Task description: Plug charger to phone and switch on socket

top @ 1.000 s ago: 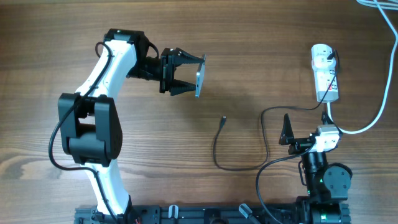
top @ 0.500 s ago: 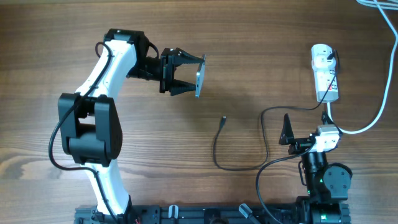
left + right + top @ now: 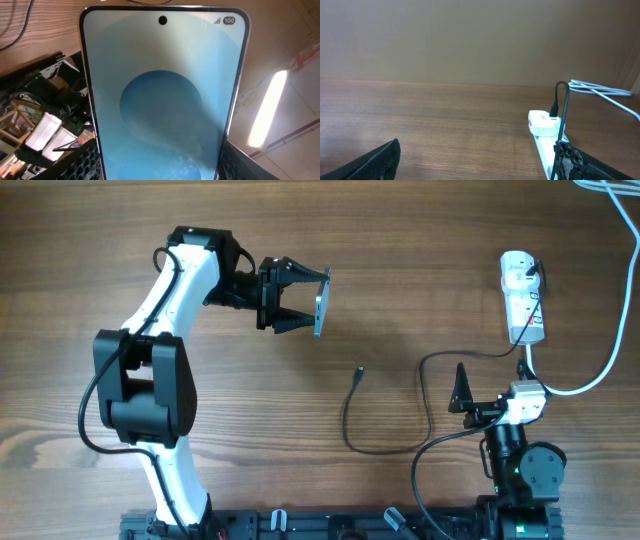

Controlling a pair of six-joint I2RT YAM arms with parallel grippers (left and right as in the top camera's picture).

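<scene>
Left pincer [image 3: 317, 302] is clamped on the phone [image 3: 160, 100], held edge-up over the brown wood-grain tabletop [image 3: 450, 260], right pincer [image 3: 475, 162] spread wide near the socket [image 3: 522, 305], charger [image 3: 349, 418] curled on the wood between, a ceiling strip light [image 3: 267, 107] glowing beyond.

Overhead cam looks straight down, L wrist close on phone [image 3: 160, 100], R wrist low (shares socket [image 3: 543, 125] w/ overhead).

Lit phone [image 3: 162, 90] fills view, upright; pale blue screen, darker blue circle centred. Left end effector [image 3: 160, 165] fingers [image 3: 82, 162] clamp its lower edges. Wood surface [image 3: 55, 20] behind phone, upper left.
</scene>
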